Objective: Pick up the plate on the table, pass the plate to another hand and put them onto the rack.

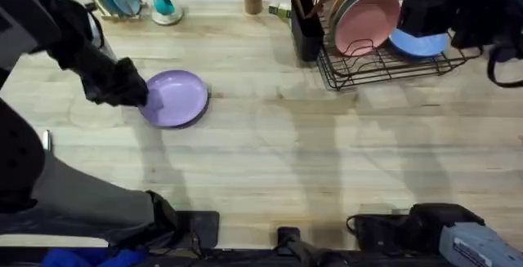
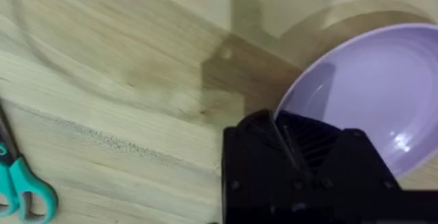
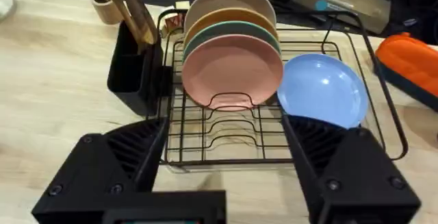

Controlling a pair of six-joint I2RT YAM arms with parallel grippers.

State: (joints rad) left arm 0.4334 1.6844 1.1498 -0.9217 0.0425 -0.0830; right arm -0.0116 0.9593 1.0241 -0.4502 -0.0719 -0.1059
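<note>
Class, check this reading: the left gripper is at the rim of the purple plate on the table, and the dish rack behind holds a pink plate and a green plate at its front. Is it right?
One detail is wrong. In the right wrist view the rack has the pink plate in front and a blue plate beside it, not a green one. The left gripper is at the purple plate rim on the table.

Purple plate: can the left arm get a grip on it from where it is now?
Probably yes. The left gripper is already at the rim of the plate, fingers straddling the edge; nothing on the table blocks it.
</note>
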